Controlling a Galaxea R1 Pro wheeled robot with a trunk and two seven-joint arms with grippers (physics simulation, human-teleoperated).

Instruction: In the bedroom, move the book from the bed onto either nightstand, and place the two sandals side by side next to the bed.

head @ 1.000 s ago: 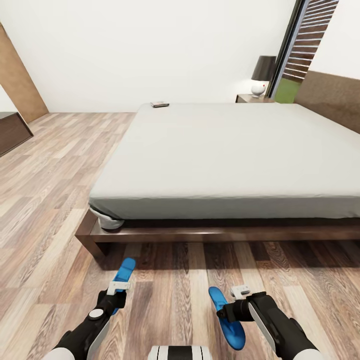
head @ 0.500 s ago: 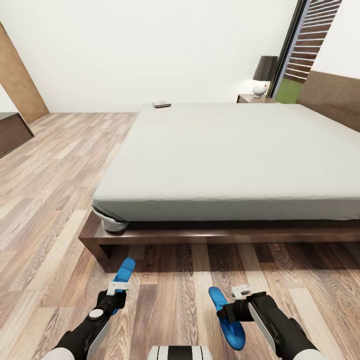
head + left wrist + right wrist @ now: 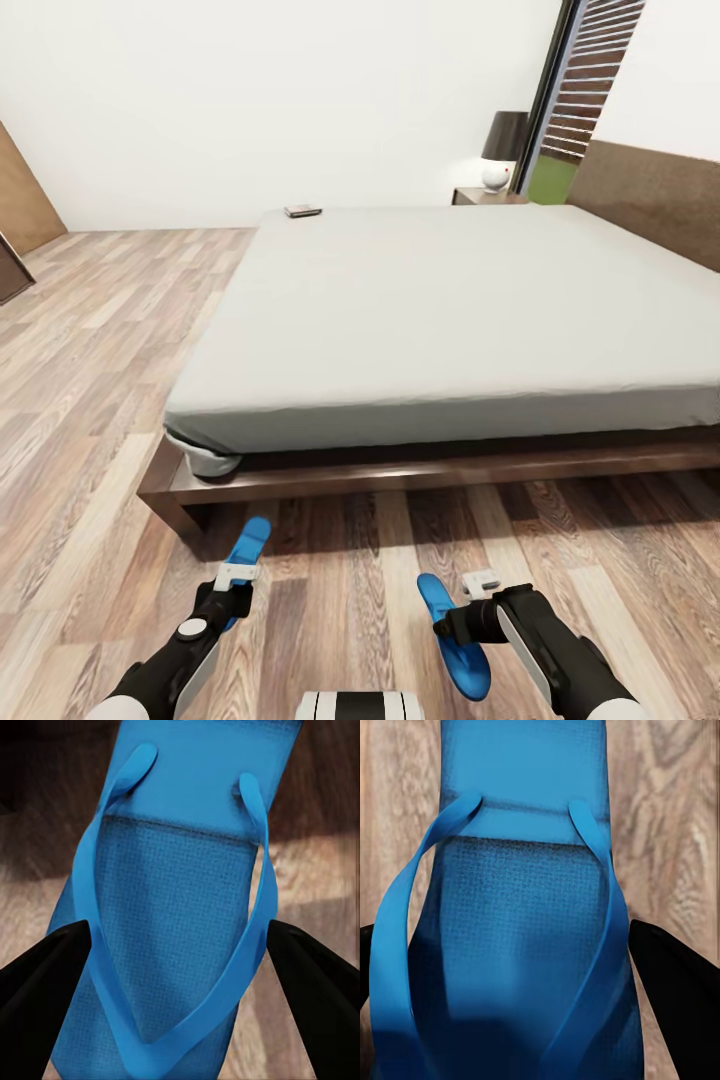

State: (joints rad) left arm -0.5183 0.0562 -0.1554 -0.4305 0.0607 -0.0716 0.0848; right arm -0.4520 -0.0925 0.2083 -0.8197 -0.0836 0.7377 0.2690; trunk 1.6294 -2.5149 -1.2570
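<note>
1. The head view looks across a white-walled bedroom with a wood-plank floor (image 3: 90, 330) toward a low bed (image 3: 440, 300), its plain grey mattress on a dark brown base.
2. A small dark book (image 3: 302, 211) lies flat on the mattress at the far corner, near the wall. Any lettering on its cover is too small to read.
3. Beyond the bed's far side stands a dark brown nightstand (image 3: 480, 197), carrying a table lamp (image 3: 500, 150) with a dark shade and a round white base.
4. The left claw (image 3: 236, 578) pinches one blue flip-flop sandal (image 3: 248, 545), which points forward toward the bed's near edge.
5. The right claw (image 3: 470, 590) pinches the other blue sandal (image 3: 452, 635), held over the floor well apart from the first.
6. In both wrist views each black finger (image 3: 45, 975) presses a sandal's side edge; straps face the camera, with no brand marks visible.
</note>
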